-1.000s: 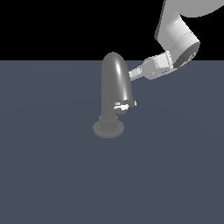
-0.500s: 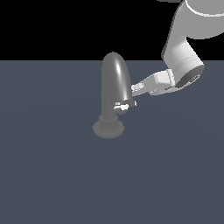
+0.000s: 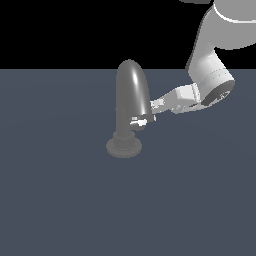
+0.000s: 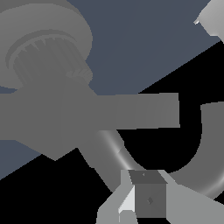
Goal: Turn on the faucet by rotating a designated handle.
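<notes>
Reaching toward the handle (image 3: pixel 140 120) low on the faucet (image 3: pixel 131 95), claw (image 3: pixel 154 106) state unclear

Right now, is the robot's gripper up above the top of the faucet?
No, the gripper is beside the faucet, low by the handle.

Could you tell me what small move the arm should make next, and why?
Probably ease the claw a little lower toward the handle. In the exterior view its tip sits beside the faucet body, just above the lever; contact is not clear. Once against the handle, it could start pushing it round.
</notes>
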`<state>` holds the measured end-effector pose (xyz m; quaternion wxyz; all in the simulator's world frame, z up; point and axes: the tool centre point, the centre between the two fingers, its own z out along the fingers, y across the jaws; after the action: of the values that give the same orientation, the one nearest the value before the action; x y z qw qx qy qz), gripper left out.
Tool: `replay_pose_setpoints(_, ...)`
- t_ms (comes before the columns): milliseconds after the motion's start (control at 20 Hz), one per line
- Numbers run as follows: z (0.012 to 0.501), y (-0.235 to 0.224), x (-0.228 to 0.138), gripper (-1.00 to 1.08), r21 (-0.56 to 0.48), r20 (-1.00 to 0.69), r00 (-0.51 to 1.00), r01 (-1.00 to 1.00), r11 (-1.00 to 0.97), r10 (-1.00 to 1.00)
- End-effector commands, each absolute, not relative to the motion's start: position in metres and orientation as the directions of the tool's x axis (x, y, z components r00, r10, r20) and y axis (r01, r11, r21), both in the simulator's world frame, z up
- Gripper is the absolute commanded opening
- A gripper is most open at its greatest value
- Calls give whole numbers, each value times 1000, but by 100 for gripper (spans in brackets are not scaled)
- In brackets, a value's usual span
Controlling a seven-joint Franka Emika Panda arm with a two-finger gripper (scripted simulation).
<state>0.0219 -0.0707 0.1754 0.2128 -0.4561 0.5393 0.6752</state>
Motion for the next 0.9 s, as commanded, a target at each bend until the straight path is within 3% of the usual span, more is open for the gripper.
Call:
replay_pose_setpoints(0, 177, -70, 22, -100, 531, -847, -490, -780, -329, -207)
replay_pose_setpoints(850, 142, -85, -13, -100, 531, -847, -490, -780, -329, -207)
